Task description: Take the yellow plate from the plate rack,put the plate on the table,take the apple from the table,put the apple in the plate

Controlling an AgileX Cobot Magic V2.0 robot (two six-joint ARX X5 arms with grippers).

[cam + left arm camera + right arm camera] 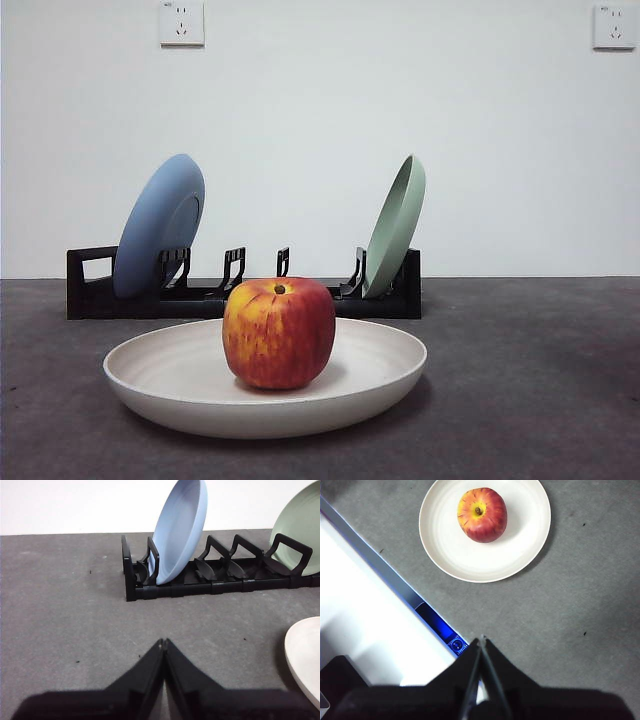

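Observation:
The red and yellow apple [279, 333] sits inside the cream yellow plate [180, 375], which lies flat on the dark grey table [540, 380] in front of the black plate rack [90, 290]. From above, the right wrist view shows the apple [482, 514] a little off the middle of the plate [520, 545]. My right gripper [482, 641] is shut and empty, high above the table and away from the plate. My left gripper [163, 642] is shut and empty, low over the table, facing the rack [210, 582], with the plate's rim [305, 655] off to one side.
A blue plate [160, 225] and a pale green plate [396, 225] stand upright in the rack. The table's white edge with a blue-lit strip [440, 630] shows under my right gripper. Two wall sockets [181, 22] are on the white wall behind.

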